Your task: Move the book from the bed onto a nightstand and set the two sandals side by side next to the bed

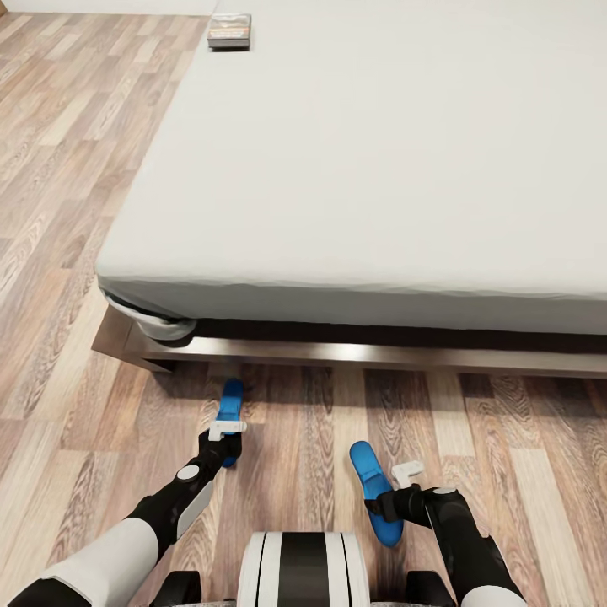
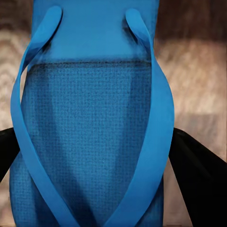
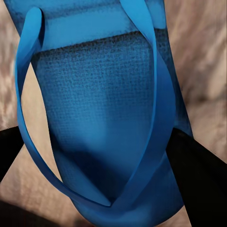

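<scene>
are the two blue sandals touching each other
Apart. The head view shows bare wood floor between the left sandal, by the left gripper, and the right sandal.

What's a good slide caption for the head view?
Each gripper at a blue sandal beside the bed; book waits.

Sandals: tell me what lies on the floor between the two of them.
Nothing: in the head view, only bare wooden floor separates the left sandal from the right sandal. Each is in a gripper, left gripper, right gripper.
</scene>
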You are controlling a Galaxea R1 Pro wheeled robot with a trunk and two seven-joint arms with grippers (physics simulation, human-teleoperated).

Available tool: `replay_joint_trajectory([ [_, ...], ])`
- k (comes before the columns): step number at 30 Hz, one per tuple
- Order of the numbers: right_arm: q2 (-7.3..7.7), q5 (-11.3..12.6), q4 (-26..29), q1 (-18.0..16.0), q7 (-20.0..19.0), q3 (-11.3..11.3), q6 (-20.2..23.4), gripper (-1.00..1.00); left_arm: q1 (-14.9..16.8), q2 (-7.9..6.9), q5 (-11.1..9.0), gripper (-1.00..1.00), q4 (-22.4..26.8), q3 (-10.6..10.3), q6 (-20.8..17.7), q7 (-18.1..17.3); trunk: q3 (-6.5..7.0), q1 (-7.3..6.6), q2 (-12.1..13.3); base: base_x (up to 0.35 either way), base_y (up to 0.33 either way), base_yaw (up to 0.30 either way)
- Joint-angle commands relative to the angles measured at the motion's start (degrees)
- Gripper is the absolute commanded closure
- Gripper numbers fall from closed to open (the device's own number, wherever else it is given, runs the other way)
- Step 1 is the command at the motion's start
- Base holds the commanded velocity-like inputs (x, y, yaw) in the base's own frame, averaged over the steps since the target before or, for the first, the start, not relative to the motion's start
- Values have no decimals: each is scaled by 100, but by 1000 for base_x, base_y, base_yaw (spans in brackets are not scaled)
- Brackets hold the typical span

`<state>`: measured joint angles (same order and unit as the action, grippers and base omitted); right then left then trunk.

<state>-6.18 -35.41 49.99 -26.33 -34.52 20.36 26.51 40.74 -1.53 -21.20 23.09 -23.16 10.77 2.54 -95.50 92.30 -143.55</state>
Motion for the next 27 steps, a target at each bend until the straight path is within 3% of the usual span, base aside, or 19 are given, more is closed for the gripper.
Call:
replay_joint_trajectory([
  [1, -8, -45, 11, -4, -55, 29, 12, 100, 4, -6, -42, 100, 2, -49, 21, 28, -26, 1, -3, 0, 0, 0],
  [27, -7, -45, 11, -4, -55, 29, 10, 100, 2, -6, -42, 100, 3, -57, 19, 28, -92, 9, -7, 0, 0, 0],
])
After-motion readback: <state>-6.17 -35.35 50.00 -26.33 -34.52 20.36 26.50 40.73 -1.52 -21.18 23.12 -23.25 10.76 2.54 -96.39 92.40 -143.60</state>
